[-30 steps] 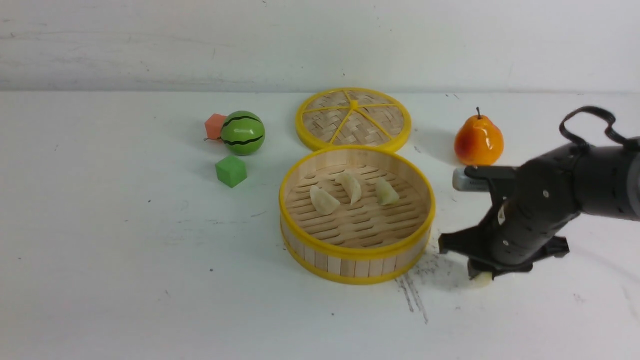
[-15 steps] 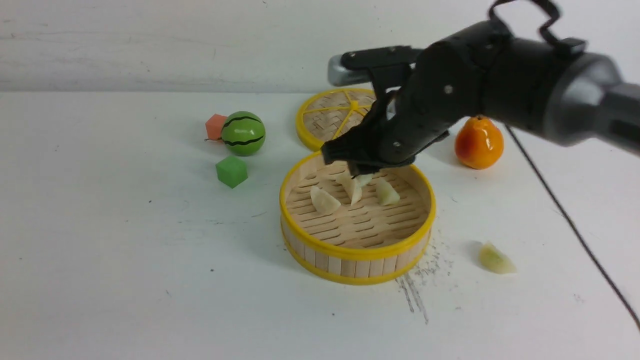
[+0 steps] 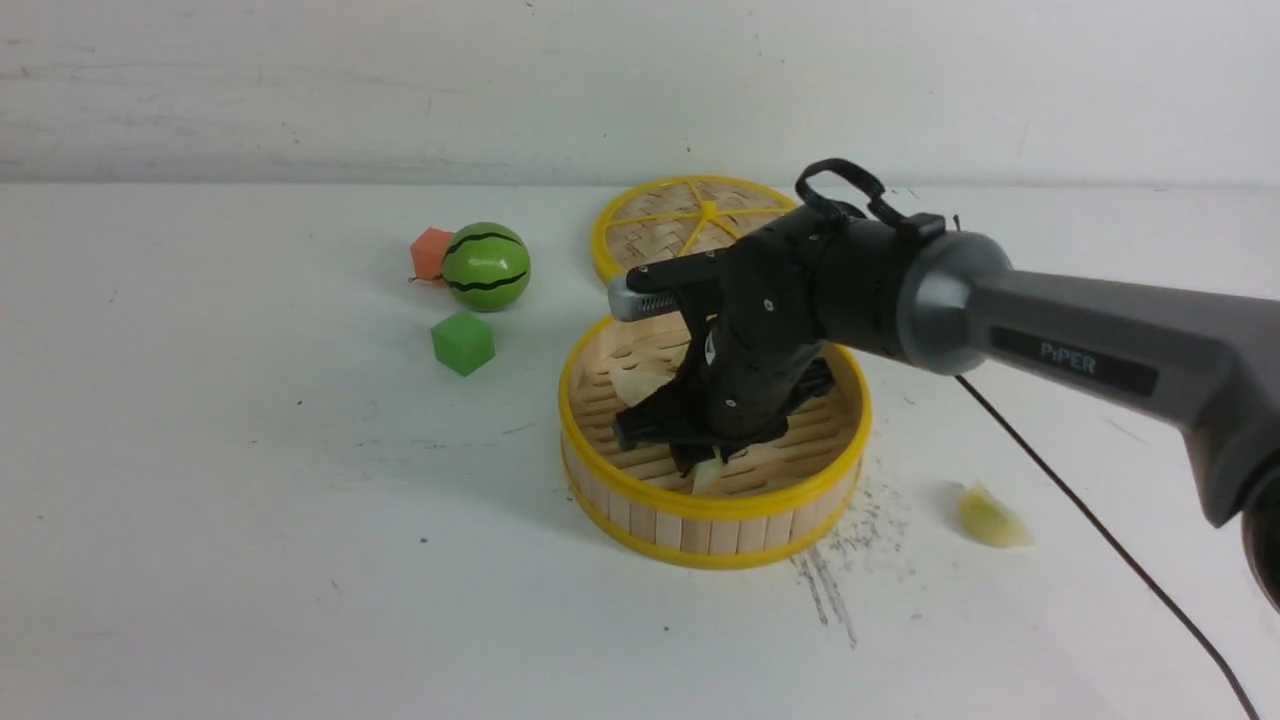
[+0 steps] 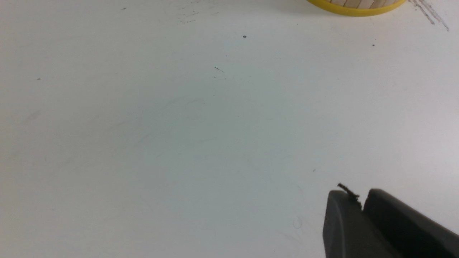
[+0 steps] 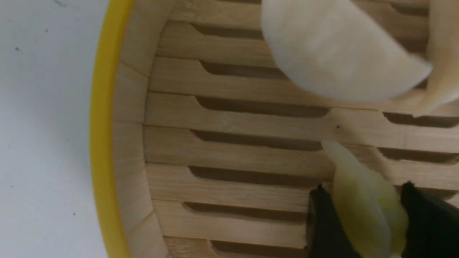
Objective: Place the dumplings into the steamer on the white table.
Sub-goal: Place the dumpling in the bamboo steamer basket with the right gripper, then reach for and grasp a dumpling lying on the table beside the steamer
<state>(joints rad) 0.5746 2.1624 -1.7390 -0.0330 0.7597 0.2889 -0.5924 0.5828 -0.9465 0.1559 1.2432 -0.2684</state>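
The steamer (image 3: 715, 505) stands mid-table on the white table (image 3: 250, 500). My right gripper (image 3: 700, 465) is down inside it, near its front wall. In the right wrist view the right gripper (image 5: 364, 186) is opening around a pale green dumpling (image 5: 362, 204) whose tip reaches the slatted floor. Three more dumplings (image 5: 333, 53) lie further in; the arm hides most of them from the front. Another dumpling (image 3: 990, 518) lies on the table right of the steamer. My left gripper (image 4: 362, 200) is shut and empty over bare table, with the steamer (image 4: 355, 5) rim far off.
The flat woven lid (image 3: 680, 225) lies behind the steamer. A toy watermelon (image 3: 486, 266), an orange-red block (image 3: 430, 252) and a green cube (image 3: 462, 342) sit to the left. A black cable (image 3: 1100, 540) trails across the table on the right.
My right arm lifted a dumpling from the table on the right, swung over the steamer and has come down inside it near the front wall. One dumpling stayed on the table.
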